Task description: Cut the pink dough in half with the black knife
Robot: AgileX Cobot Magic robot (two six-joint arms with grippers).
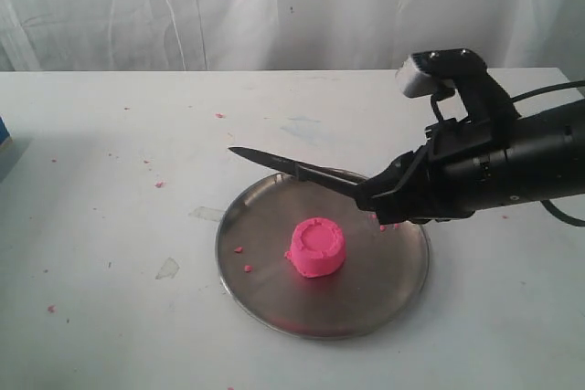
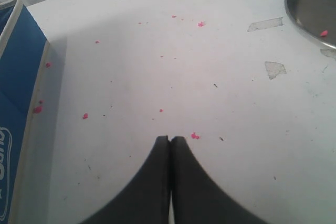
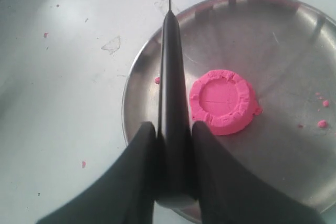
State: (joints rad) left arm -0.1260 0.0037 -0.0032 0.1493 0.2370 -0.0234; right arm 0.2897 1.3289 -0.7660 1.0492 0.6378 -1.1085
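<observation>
Many crumbs [image 1: 159, 184] fleck the table [image 1: 91, 253] around pink dough [image 1: 316, 247].

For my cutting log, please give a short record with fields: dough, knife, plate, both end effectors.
pink dough: one whole puck, uncut, on the plate
steel plate: holds the dough and some pink crumbs
black knife: held in the air, clear of the dough
right end effector: shut on the knife handle
left end effector: shut, empty, over the table

Left pincer [image 2: 170, 140] closed, right pincer [image 3: 173, 128] clamped on black knife [image 3: 169, 61]
</observation>
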